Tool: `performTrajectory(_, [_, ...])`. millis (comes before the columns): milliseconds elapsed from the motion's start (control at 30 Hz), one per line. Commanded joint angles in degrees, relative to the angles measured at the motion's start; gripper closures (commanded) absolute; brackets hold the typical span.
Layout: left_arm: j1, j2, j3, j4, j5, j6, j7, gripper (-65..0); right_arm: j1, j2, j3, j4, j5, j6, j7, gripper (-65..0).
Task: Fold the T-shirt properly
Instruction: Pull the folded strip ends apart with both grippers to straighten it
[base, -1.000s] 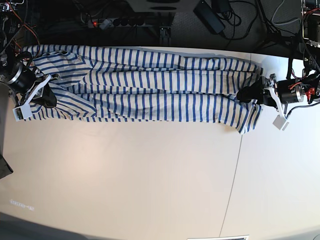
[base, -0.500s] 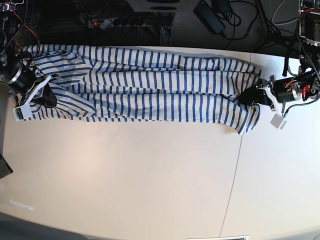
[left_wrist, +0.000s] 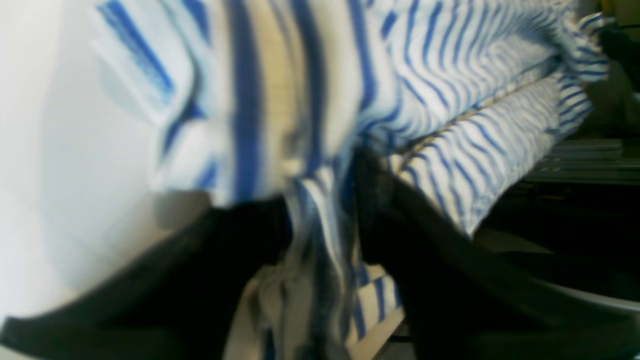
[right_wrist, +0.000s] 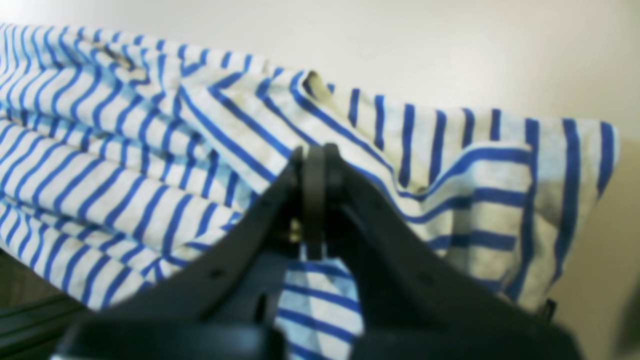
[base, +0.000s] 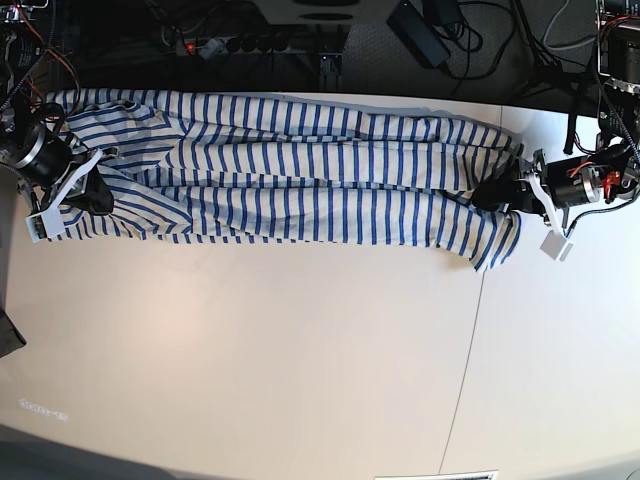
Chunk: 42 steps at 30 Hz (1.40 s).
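Observation:
The T-shirt (base: 290, 170), white with thin blue stripes, lies folded into a long band across the far side of the white table. My left gripper (base: 497, 192) is at its right end in the base view, partly open, with bunched fabric (left_wrist: 320, 235) between its black fingers (left_wrist: 415, 235). My right gripper (base: 95, 198) is at its left end, shut on a fold of the shirt (right_wrist: 320, 165). In the right wrist view the fingertips (right_wrist: 314, 200) meet with cloth (right_wrist: 320, 300) pinched beneath them. The neck label is not visible.
The table's far edge (base: 380, 97) runs just behind the shirt, with cables and a power strip (base: 240, 43) beyond it. A seam (base: 465, 370) crosses the tabletop on the right. Bare white table (base: 260, 350) lies in front of the shirt.
My left gripper has moved slightly, and the shirt's right end is in much the same place. The right gripper and the left end of the shirt have hardly moved.

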Motion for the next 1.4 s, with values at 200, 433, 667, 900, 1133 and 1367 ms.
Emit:
performTrajectory(200, [-4.8,-1.0,-0.3,0.6,-3.0,1.7,3.9,-27.6,0.3,1.0,0.5,0.8,0.6,4.0,0.9,0.0])
performTrajectory(433, [-6.5,-0.9,-0.3,0.6,-3.1,1.8,4.1,-27.6,0.3,1.0,0.5,0.8,0.5,3.9,0.7,0.0])
performTrajectory(667, [-6.6,0.0,-0.3,0.6,-3.0,1.8,2.1,-27.5,0.3,1.0,0.5,0.8,0.5,3.9,0.7,0.0])
performTrajectory(900, [-6.7,2.1,-0.3,0.6,-0.4,4.5,-1.2,-16.8,0.3,1.0,0.5,0.8,0.5,3.9,0.7,0.0])
performTrajectory(1133, [-6.7,3.3,-0.3,0.6,2.2,4.5,-3.0,0.0,0.3,1.0,0.5,0.8,0.5,3.9,0.7,0.0])
performTrajectory(1367, [-6.7,3.6,-0.3,0.6,6.0,4.3,-3.0,0.0,0.3,1.0,0.5,0.8,0.7,3.9,0.7,0.0])
